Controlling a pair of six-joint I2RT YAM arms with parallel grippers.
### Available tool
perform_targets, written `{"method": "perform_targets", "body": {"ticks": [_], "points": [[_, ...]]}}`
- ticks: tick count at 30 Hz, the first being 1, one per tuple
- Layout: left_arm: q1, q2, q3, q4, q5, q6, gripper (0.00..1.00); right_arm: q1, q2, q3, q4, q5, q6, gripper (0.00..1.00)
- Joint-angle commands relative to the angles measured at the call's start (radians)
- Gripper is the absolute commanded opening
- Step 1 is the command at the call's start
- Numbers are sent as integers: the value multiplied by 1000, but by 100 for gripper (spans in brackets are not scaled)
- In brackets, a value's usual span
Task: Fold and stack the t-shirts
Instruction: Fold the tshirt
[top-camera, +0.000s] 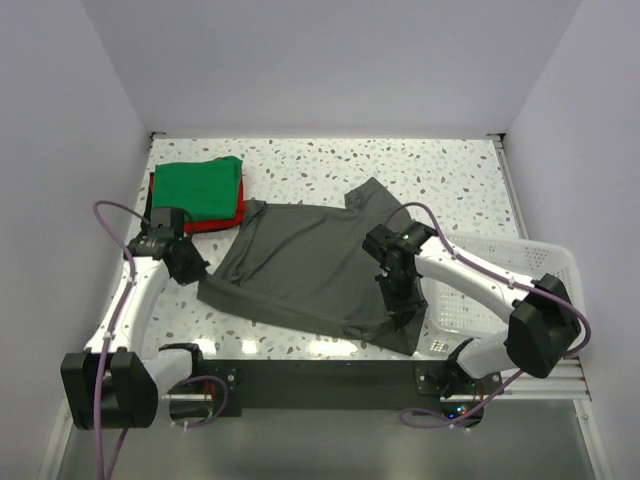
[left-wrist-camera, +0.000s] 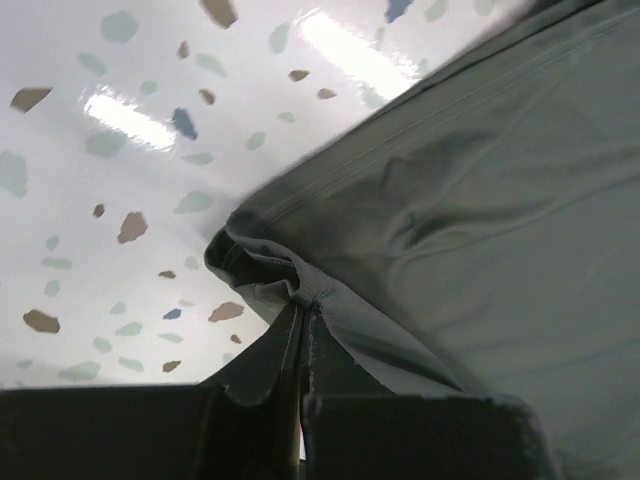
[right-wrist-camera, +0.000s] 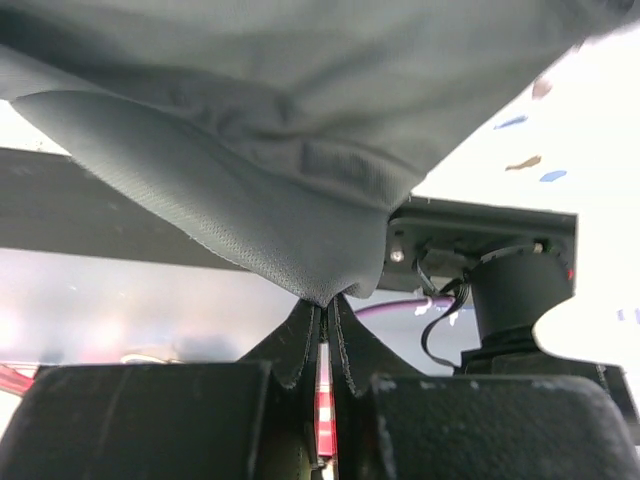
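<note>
We pinched the charcoal t-shirt at both near corners.
Left tool and right tool each clamped the hem; the shirt lay beyond them.

No text, label, brand or number can be read in any view. The grey shirt shows only plain cloth and seams up close; from above, any small marking is perhaps too fine to make out.
</note>
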Motion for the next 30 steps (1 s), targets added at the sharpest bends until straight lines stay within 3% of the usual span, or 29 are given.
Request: {"method": "perform_targets", "body": {"ticks": [1,16,27,29,30], "points": [[-50,65,108,89,-36,28,0,-47,40,72,-10,40,-78,0],[-77,251,220,178,-49,37,0,-245,258,325,-48,128,-233,0],[-83,361,264,242,-41,47,0,-310,409,446,-45,168,-305,0],[-85,375,270,250,-41,52,21,-311,441,466,-41,173,-314,0],[-85,377,277,247,-43,52,41,-314,450,472,-38,175,-314,1]]}}
